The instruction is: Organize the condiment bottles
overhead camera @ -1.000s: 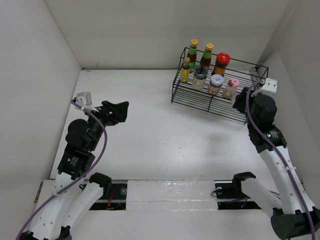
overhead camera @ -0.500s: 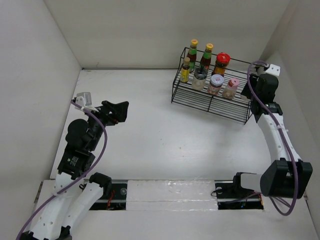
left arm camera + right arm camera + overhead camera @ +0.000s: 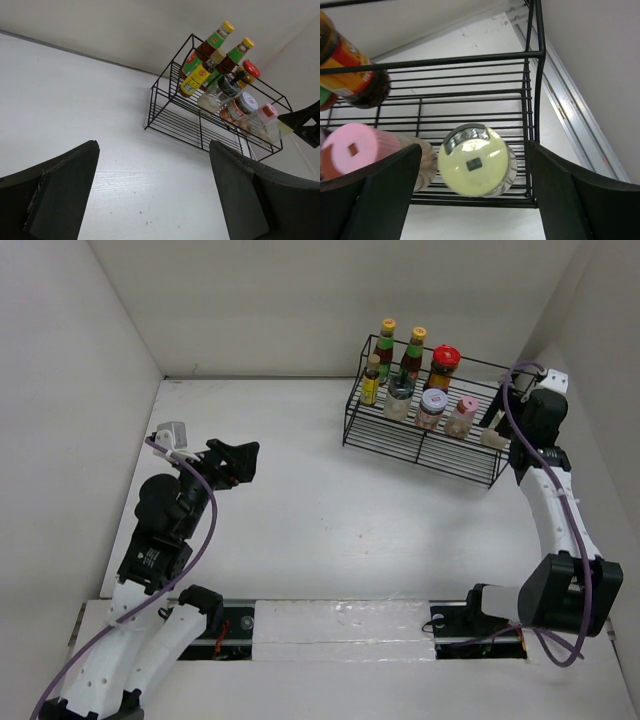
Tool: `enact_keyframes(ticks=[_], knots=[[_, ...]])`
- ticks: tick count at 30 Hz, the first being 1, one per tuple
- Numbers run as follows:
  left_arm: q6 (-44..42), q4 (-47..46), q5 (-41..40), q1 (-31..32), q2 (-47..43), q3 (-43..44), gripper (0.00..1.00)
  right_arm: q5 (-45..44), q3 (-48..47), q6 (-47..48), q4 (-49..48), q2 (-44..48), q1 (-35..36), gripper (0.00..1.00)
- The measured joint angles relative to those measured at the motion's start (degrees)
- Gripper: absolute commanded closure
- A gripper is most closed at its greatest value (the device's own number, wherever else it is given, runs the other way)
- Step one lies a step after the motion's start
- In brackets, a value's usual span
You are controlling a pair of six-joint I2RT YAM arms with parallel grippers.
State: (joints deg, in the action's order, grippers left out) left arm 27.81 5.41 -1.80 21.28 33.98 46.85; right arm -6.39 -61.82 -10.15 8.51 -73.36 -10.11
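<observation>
The black wire rack [image 3: 420, 445] holds two tall yellow-capped bottles [image 3: 386, 345] [image 3: 413, 348], a red-lidded jar [image 3: 445, 365], a small yellow bottle [image 3: 371, 380], a grey-topped grinder [image 3: 399, 395], a white-lidded jar [image 3: 432, 408] and a pink-capped jar [image 3: 462, 415]. A cream-lidded jar [image 3: 475, 160] stands at the front right corner of the upper shelf. My right gripper [image 3: 474, 150] is open above it, one finger on each side, with a gap to each. My left gripper [image 3: 240, 455] is open and empty over the table's left side.
The rack [image 3: 200, 130] stands at the back right, close to the right wall [image 3: 600, 60]. The pink-capped jar [image 3: 355, 145] stands just left of the cream-lidded one. White walls close off the table on the left, back and right.
The right wrist has swung back and right to the rack's right end. The cream-lidded jar now shows on the rack there. The left arm has barely moved.
</observation>
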Motion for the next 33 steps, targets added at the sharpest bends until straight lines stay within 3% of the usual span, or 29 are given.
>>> enact_keyframes(ticks=[2,7,13,19,26,33], knots=[[-0.2,0.0,0.0,0.0,0.2,0.0,0.12,0.9,0.9,-0.1,-0.3,2.9,0.0,0.00],[-0.6,0.0,0.2,0.0,1.0,0.0,0.05,4.6,1.8,-0.2,-3.2,14.6,1.3,0.00],[-1.0,0.0,0.6,0.0,1.1,0.0,0.01,15.1,2.8,0.9,-11.7,23.3,11.4,0.00],[-1.0,0.0,0.9,0.0,1.3,0.0,0.01,22.9,6.9,4.0,-15.3,14.6,27.4,0.00],[-0.9,0.0,0.0,0.0,0.9,-0.3,0.01,22.6,19.7,4.8,-16.5,0.2,46.5,0.00],[-0.9,0.0,-2.1,0.0,0.2,-0.4,0.01,19.5,22.3,4.3,-22.0,-1.2,54.2,0.00]])
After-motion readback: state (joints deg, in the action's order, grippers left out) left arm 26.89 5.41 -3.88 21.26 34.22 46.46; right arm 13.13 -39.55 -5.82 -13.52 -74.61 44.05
